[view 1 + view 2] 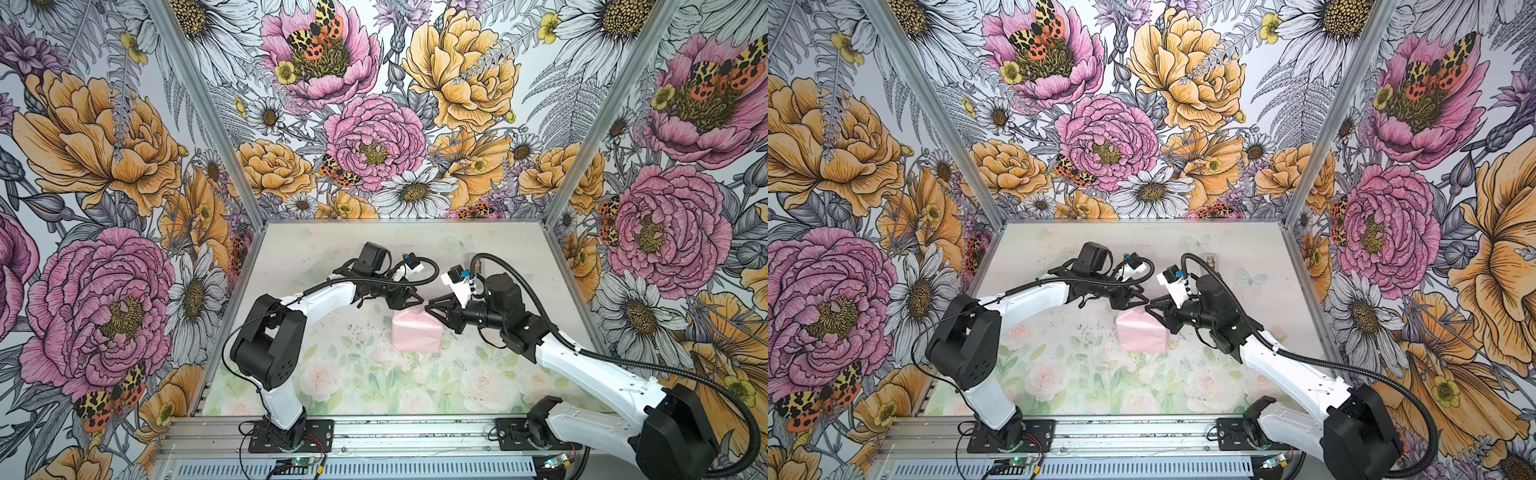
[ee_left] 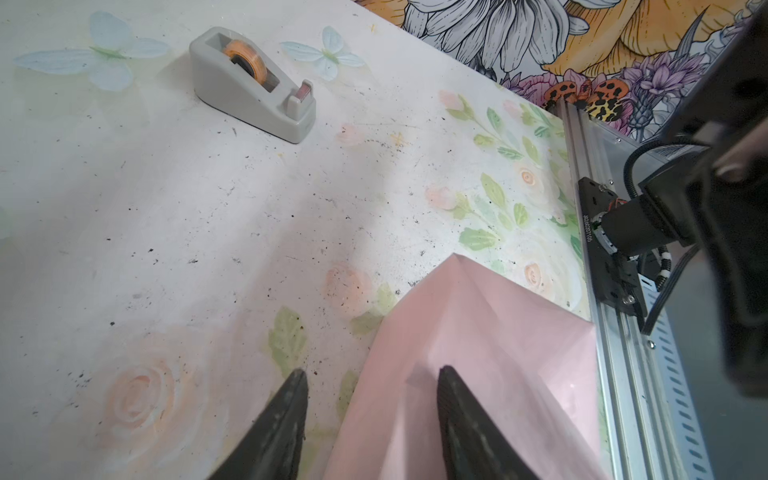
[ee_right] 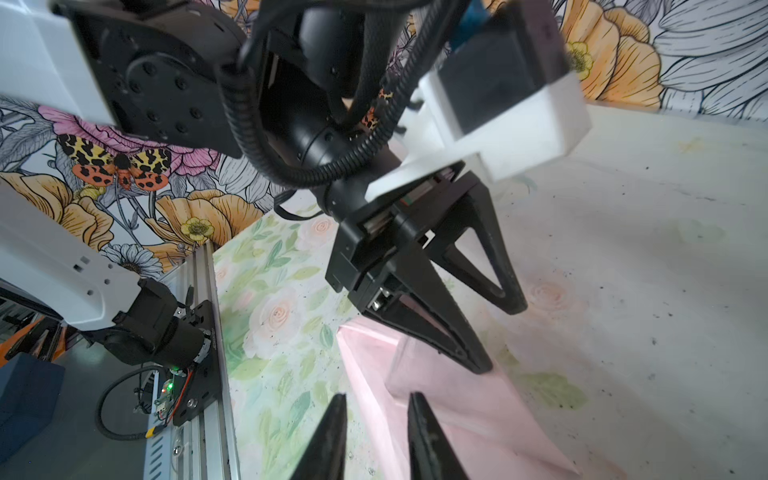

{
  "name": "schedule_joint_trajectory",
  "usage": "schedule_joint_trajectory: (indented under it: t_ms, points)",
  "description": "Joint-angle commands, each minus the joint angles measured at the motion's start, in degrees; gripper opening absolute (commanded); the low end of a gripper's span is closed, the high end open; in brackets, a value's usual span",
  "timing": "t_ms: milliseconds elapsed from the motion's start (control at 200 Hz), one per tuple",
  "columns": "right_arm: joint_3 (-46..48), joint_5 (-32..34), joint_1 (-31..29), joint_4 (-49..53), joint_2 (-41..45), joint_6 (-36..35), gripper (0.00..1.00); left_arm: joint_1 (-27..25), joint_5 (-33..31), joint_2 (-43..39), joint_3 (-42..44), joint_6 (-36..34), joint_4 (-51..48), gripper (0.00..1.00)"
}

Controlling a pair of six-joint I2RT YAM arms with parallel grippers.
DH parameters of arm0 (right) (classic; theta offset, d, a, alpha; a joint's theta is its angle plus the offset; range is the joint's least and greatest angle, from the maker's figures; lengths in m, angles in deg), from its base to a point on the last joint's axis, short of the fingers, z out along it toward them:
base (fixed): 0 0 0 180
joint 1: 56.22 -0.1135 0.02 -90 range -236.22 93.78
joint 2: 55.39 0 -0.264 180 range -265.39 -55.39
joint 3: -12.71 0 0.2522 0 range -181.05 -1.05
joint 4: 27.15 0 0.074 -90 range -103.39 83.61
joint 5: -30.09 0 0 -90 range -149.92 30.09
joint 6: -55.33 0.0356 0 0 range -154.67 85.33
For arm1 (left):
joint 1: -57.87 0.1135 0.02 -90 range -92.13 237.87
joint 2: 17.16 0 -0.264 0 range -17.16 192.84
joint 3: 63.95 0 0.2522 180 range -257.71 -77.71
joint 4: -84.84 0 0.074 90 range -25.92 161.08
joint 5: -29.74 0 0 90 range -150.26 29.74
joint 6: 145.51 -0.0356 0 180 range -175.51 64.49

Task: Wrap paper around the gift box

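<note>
Both grippers meet over the far end of the parcel, which sits mid-table in both top views. The paper is folded all round the box with its pink face out, and no blue shows anywhere. The left gripper comes in from the left and the right gripper from the right, with their tips near each other but apart. From both, the parcel runs back toward the rail at the robot's base, so I judge that any press or fold goes downward and toward that side. From above the parcel looks squarish, and I cannot pick a long axis.

The left jaws stand open and straddle the paper's edge, one finger over pink and the other over bare table. In the right wrist view one left fingertip seems to rest on the paper, so the left arm looks the nearer. The right jaws are parted more narrowly, the paper's edge lies just beyond their tips, and nothing is clamped. The tape dispenser stands well apart from the parcel.
</note>
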Motion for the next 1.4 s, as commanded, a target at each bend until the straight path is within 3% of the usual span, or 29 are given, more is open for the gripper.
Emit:
schedule_joint_trajectory:
  t_ms: [0, 515, 846, 1031, 1221, 1396]
  points:
    - [0.5, 4.35, 1.03, 1.29, 1.25, 1.59, 0.29, -0.52, -2.28, -2.39, 1.46, -1.54, -0.54, 0.53]
    - [-3.59, 3.49, -2.13, 3.96, -12.85, 0.0, 0.05, -2.02, -10.05, -6.75, 5.5, -0.46, -1.25, 0.53]
    - [-1.52, 8.34, -2.22, 10.42, -14.46, -1.29, 0.01, -4.38, -16.9, -9.84, 11.04, 0.76, -3.2, 0.54]
    - [-3.14, 8.45, -2.22, 11.48, -12.77, -1.5, 0.02, -5.45, -21.42, -10.96, 12.76, 1.68, -4.48, 0.55]
    - [-2.4, 6.78, -2.22, 11.52, -3.67, 4.91, 0.24, -5.69, -22.69, -10.72, 13.21, 2.85, -4.58, 0.55]
    - [5.2, 8.44, -3.98, 11.36, 10.27, 15.04, 0.16, -5.76, -22.35, -9.82, 12.51, 3.18, -4.51, 0.55]
